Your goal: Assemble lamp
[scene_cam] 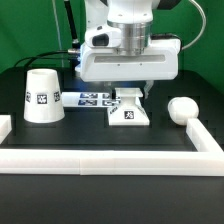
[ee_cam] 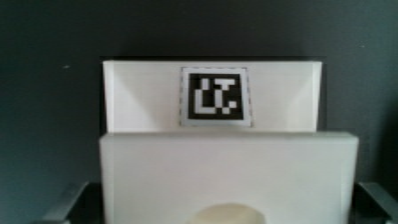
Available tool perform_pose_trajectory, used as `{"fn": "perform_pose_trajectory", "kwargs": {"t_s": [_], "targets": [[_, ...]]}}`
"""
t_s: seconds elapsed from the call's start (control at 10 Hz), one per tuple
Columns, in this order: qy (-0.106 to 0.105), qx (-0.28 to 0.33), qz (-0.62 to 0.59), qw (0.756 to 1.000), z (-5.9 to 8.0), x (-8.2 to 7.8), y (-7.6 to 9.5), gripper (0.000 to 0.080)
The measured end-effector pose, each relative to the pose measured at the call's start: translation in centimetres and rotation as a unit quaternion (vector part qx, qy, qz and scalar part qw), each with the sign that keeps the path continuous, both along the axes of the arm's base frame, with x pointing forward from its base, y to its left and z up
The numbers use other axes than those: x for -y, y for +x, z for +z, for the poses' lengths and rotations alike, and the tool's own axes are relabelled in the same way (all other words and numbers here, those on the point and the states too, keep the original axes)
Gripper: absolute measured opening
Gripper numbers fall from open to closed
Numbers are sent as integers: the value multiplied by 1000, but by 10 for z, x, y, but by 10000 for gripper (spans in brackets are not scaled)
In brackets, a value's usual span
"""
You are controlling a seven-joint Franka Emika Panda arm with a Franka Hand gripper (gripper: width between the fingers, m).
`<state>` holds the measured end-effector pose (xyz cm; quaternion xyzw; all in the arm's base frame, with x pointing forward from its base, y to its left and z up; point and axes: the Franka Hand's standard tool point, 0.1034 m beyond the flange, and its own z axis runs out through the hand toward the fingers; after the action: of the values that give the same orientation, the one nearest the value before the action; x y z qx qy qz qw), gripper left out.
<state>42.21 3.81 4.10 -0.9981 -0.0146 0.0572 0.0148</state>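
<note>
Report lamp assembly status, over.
Gripper low over base, grip unclear. Shade and bulb loose on table, apart from base. Nothing in the way.

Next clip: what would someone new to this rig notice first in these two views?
The big white arm dominates, its tool lowered right over the lamp's square base in mid-scene; the wrist view is filled by that base and its black-and-white tag. The cone shade stands apart on the exterior view's left, and the ball-headed bulb lies alone on its right, near the white rail.
</note>
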Motion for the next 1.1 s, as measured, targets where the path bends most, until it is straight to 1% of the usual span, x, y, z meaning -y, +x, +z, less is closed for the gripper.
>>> {"fn": "perform_pose_trajectory", "kwargs": {"t_s": [0.4,0.7,1.1], "targets": [[0,0,1,1000,0,0,1,535],[2,11,3,1000,0,-3,21,537],[6,32,8,999,1,-12,61,537]]}}
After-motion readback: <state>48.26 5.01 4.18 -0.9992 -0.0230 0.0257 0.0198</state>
